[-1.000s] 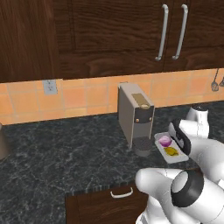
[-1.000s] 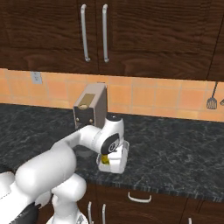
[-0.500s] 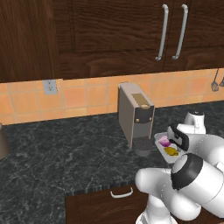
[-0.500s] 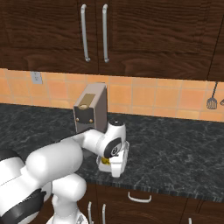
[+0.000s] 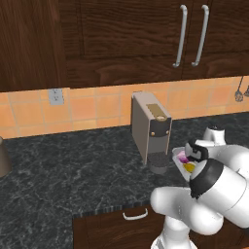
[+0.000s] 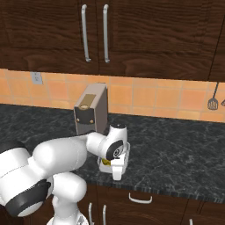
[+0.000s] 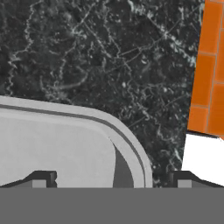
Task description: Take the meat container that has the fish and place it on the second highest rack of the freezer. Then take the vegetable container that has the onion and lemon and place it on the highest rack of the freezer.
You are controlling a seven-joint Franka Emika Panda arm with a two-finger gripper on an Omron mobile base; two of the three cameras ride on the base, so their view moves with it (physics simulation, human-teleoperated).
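The jaws stand released, wide apart, low over the shallow grey metal vegetable container (image 7: 65, 144) on the black marbled bench (image 7: 109, 57), one tip over its floor, the other beyond its rim. A purple onion (image 5: 182, 156) and yellow lemon (image 5: 189, 167) lie inside. A tall grey coffee machine (image 5: 151, 126) stands close beside them.

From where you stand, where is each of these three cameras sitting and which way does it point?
Left base view: behind the arm to its left, looking forward and down at the counter and coffee machine; the white arm fills the lower right.
Right base view: behind to its right, same counter and machine; arm at lower left.
Hand view: on the hand, facing the vegetable container; open gripper at the bottom.
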